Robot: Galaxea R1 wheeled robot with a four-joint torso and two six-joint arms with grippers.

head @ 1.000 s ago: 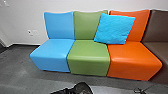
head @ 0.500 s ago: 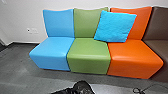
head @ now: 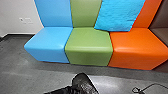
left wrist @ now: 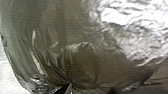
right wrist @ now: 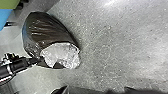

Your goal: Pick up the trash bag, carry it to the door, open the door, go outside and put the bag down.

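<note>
Seats stand side by side along the wall (head: 15, 10): a left seat (head: 50, 38), a middle seat (head: 88, 40), a right seat (head: 135, 40) and, beyond it, an end seat (head: 163, 33). The cushion (head: 117, 15) leans on the backrests of the middle and right seats, across their join. Wall plates (head: 26, 20) sit left of the row. The trash bag (right wrist: 47, 27) is before the row; a cable (head: 140, 90) lies on the floor (head: 22, 72), before the right seat.
</note>
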